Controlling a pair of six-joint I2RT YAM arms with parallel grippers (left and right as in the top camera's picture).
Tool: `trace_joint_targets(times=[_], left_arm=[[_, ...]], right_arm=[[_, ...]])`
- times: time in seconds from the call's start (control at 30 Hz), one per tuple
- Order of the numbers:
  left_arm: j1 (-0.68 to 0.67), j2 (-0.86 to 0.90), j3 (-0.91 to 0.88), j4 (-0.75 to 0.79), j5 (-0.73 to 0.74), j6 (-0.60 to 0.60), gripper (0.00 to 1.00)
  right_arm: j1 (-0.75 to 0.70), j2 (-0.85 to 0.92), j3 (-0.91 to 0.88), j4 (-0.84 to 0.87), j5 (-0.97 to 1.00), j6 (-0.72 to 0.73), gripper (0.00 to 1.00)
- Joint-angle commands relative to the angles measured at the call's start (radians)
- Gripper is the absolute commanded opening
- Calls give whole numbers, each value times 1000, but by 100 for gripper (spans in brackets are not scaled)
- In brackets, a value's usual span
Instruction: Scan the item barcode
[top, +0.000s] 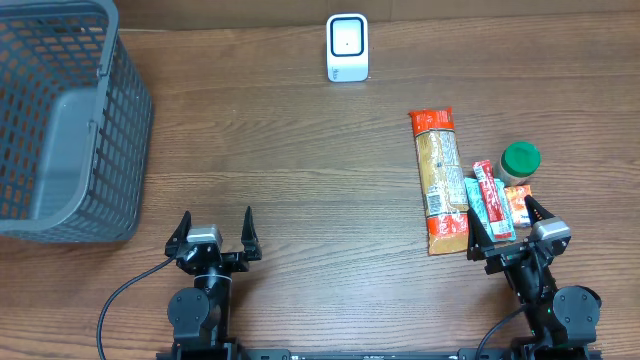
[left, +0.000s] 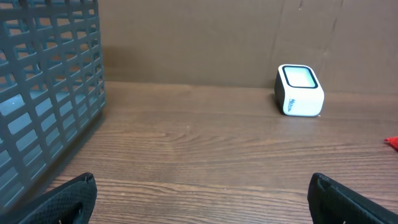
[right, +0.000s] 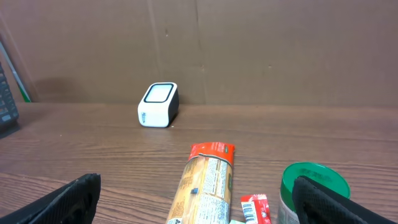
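Note:
The white barcode scanner (top: 347, 47) stands at the table's far edge, also seen in the left wrist view (left: 299, 91) and the right wrist view (right: 158, 104). At the right lie a long pasta packet (top: 440, 180) (right: 205, 186), a small red and teal packet (top: 492, 200) (right: 255, 208) and a green-lidded jar (top: 519, 162) (right: 311, 183). My right gripper (top: 503, 225) (right: 198, 183) stands open just in front of these items, holding nothing. My left gripper (top: 216, 222) (left: 202, 186) is open over bare wood near the front edge.
A grey plastic basket (top: 60, 120) (left: 43, 93) fills the far left corner. A brown cardboard wall stands behind the table. Black cables run from both arm bases at the front edge.

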Motion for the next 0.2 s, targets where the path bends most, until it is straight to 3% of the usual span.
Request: trace_joint_targets(times=[0.0, 0.17], left_arm=[[-1, -10, -3, -1, 1, 16, 100], [-1, -10, -3, -1, 1, 16, 100]], right_arm=[[-5, -11, -10, 5, -2, -4, 100], [-5, -11, -10, 5, -2, -4, 100]])
